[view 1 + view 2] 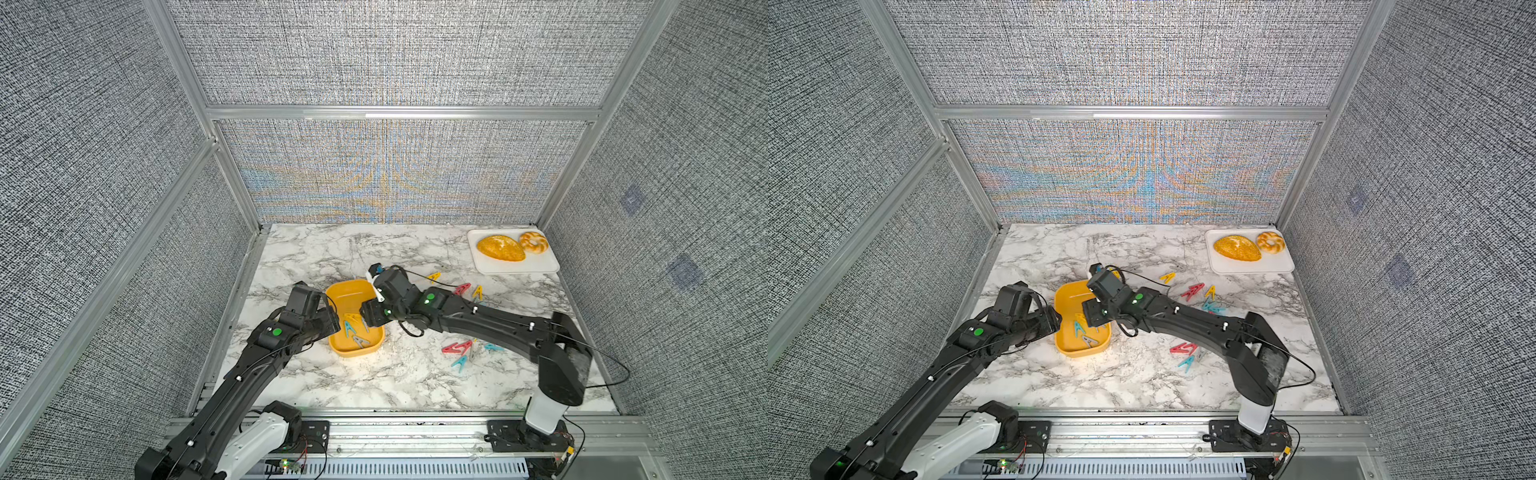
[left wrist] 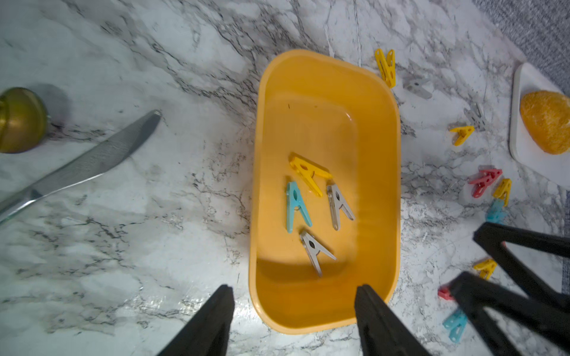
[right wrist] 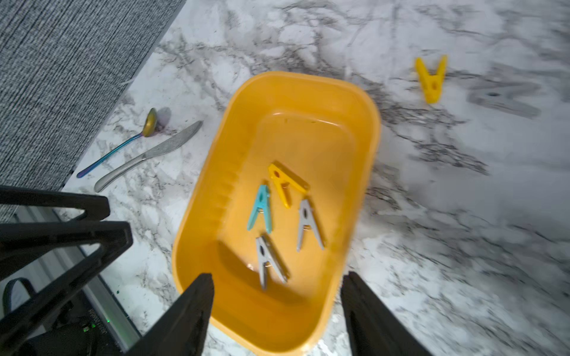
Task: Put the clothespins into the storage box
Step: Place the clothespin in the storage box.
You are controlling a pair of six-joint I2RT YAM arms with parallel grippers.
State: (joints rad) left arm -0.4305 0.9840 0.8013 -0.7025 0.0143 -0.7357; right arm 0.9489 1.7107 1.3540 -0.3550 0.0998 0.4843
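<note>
The yellow-orange storage box [image 1: 348, 287] [image 1: 1066, 291] sits left of the table's middle. Inside it lie a yellow clothespin [image 2: 308, 174], a teal one [image 2: 295, 206] and two grey ones [image 2: 338, 205] [image 2: 314, 251]. My left gripper [image 2: 296, 288] hangs open over the box's near left corner with nothing between its fingers. My right gripper [image 3: 277, 275] is open and empty above the box's near end, close beside the left one. Loose clothespins lie to the right: several yellow ones [image 1: 434, 276], a red one [image 1: 462, 288], and a red and teal cluster [image 1: 457, 347].
A white tray [image 1: 513, 266] with bread [image 1: 500, 248] stands at the back right corner. A table knife [image 2: 92, 163] and a spoon [image 3: 123, 145] lie left of the box, under my left arm in both top views. Fabric walls enclose three sides.
</note>
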